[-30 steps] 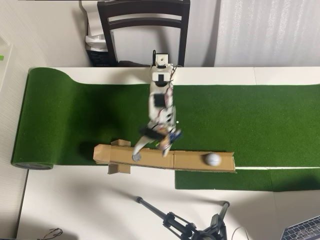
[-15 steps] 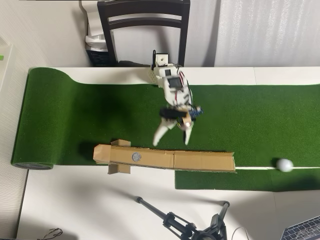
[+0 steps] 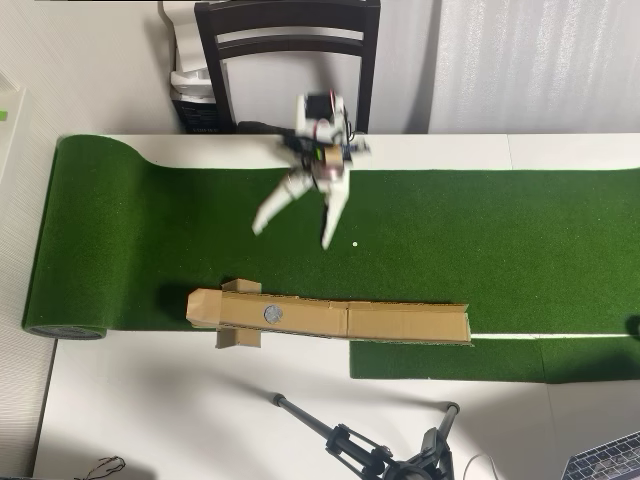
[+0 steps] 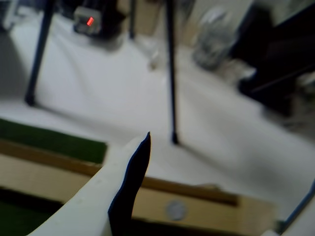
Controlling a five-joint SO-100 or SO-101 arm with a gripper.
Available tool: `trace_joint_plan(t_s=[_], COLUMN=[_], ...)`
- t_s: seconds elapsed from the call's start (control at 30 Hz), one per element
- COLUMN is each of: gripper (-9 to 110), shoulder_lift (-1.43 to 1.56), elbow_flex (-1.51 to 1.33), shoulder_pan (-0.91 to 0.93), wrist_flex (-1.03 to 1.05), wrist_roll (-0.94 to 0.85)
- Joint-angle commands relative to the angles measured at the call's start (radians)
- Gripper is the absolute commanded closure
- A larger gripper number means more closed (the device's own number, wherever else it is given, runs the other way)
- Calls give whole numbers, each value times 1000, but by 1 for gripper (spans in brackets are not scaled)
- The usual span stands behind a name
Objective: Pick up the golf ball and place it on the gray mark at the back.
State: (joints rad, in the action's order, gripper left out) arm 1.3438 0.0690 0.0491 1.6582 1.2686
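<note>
Jaws spread wide, empty; gray mark [image 3: 272,313] [image 4: 176,210] blurred in wrist view.

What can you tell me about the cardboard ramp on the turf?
The ramp is a long, narrow trough of plain brown cardboard with low side walls, made of pieces joined end to end. In the overhead view it lies across the front edge of the green turf, its left end raised on small cardboard props. A round gray mark sits on its floor near the left end. Nothing else rests in it, and the gripper hangs open, well clear of it.
</note>
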Motion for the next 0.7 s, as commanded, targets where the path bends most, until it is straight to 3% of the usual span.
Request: trace_joint_plan(t_s=[0.0, 0.23, 0.67], gripper=[48, 48, 48], shoulder_lift=[198, 468, 1243], elbow_flex=[41, -357, -1302], shoulder_pan=[52, 144, 172], wrist_flex=[34, 34, 18], wrist_roll=[-75, -67, 34])
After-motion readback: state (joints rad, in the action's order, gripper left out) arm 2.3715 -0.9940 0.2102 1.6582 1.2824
